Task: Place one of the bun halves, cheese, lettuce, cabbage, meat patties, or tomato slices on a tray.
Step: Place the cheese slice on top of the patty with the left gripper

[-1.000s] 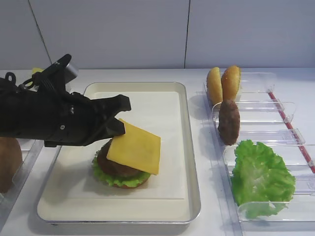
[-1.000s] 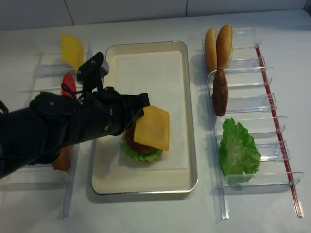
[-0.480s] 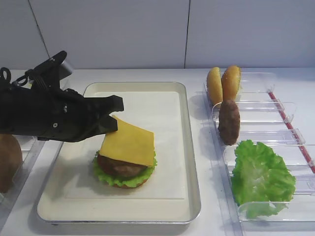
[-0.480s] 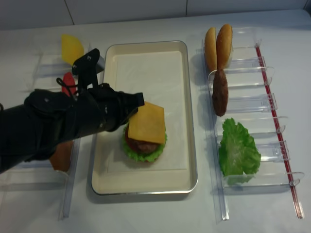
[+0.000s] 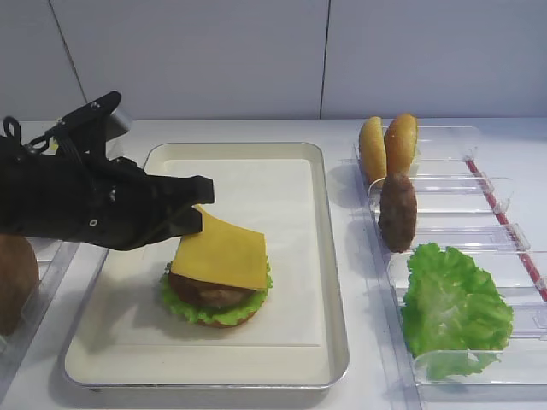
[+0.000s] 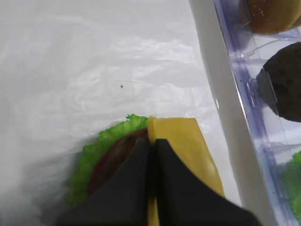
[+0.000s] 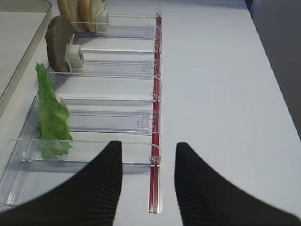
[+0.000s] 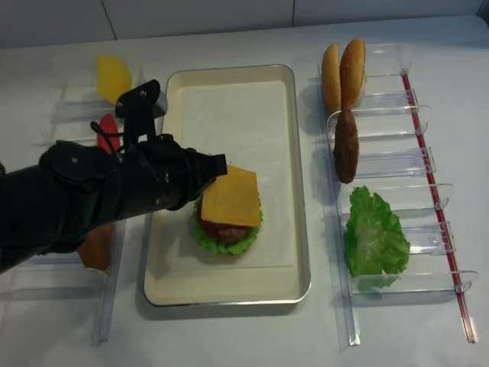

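Observation:
The silver tray (image 5: 338, 282) holds a stack of lettuce (image 5: 184, 309) and a meat patty (image 5: 198, 291). A yellow cheese slice (image 5: 220, 253) lies tilted over the patty, its left edge raised. My left gripper (image 5: 198, 213) is shut on that raised edge. In the left wrist view the fingertips (image 6: 141, 148) pinch the cheese (image 6: 186, 146) edge-on above the patty. My right gripper (image 7: 148, 150) is open with nothing between its fingers, well above the table, short of the near end of a clear rack (image 7: 94, 146). It is out of both high views.
The right-hand racks hold two bun halves (image 5: 389, 145), an upright patty (image 5: 397, 212) and a lettuce leaf (image 5: 453, 307). The left-hand racks hold another cheese slice (image 8: 113, 76) and a red tomato slice (image 8: 107, 131). A red strip (image 7: 155, 141) runs along the right rack.
My left gripper has drawn back to the left with the cheese. The slice hung past the stack's right side and now lies centred over the patty.

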`<move>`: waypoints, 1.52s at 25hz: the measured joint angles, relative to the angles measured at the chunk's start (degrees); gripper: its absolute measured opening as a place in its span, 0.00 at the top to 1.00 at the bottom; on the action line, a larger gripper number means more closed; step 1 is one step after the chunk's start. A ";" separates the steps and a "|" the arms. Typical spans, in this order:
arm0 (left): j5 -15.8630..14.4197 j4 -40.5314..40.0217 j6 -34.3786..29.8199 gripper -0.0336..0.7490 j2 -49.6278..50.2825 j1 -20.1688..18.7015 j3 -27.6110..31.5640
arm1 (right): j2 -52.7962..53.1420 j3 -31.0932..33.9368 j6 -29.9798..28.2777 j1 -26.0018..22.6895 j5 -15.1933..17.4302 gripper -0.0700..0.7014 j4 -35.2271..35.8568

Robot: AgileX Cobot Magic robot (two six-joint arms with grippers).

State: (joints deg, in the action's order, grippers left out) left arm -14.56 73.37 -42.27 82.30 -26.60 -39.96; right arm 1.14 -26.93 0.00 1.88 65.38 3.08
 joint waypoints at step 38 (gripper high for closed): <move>-0.71 -7.87 -9.12 0.32 0.00 0.11 0.00 | 0.00 0.00 0.00 0.00 0.00 0.52 0.00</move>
State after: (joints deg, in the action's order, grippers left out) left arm -15.27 65.51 -51.40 82.30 -26.49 -39.96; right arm 1.14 -26.93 0.00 1.88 65.38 3.08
